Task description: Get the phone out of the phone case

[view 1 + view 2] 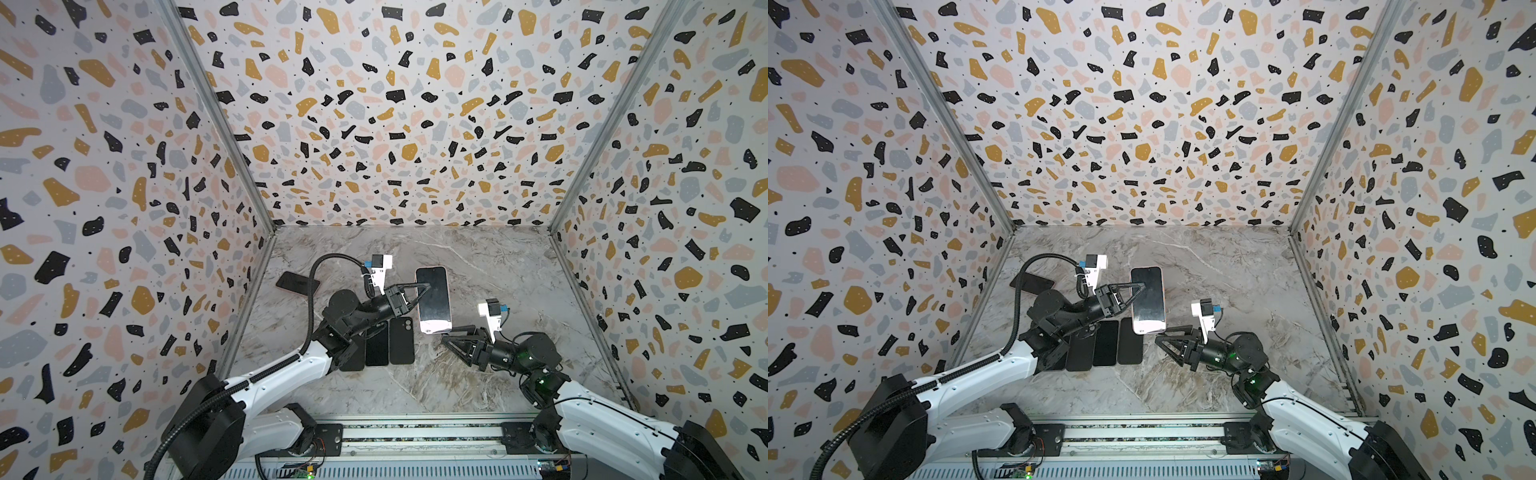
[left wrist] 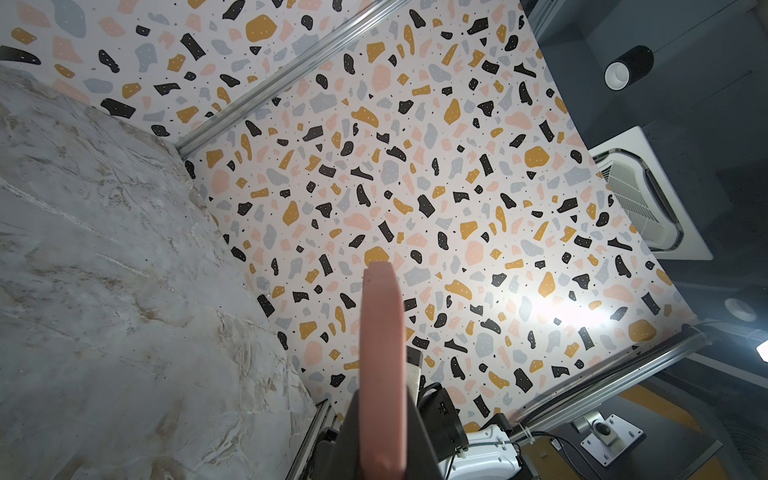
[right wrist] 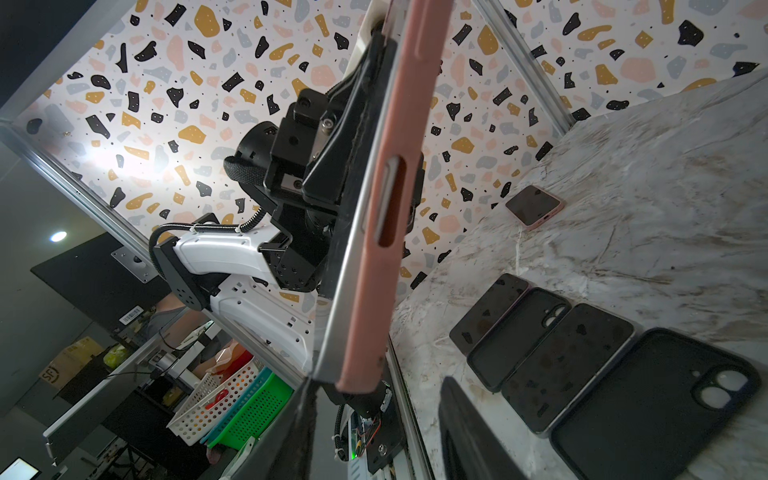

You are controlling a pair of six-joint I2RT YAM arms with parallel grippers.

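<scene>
Shown lifted clear of the marble tabletop (image 1: 478, 257): phone (image 1: 433, 299), screen up, seated in its pink phone case (image 3: 399, 187), above the middle of the tabletop. Clamped tight by the left gripper (image 1: 426, 291) across one long side, one finger over the glass and one under the case back. Judged a bracing hold, chosen to leave the near short end free.

Seen edge-on from the right wrist view: silver phone frame (image 3: 353, 249) lying against the pink rim, with no clear gap readable at the near corner. Not yet out of the case.

Poised at that near end: right gripper (image 1: 449, 336), jaws parted and clasping nothing, one finger to each side of the corner. Contact with the case not resolvable. Judged placed to catch the case lip and peel it away against the bracing hold.

Laid side by side toward the near-left part of the tabletop, apart from the work: row of dark phones and empty cases (image 3: 565, 357). Lying near the far-left edge: second pink-cased phone (image 3: 534, 205).
</scene>
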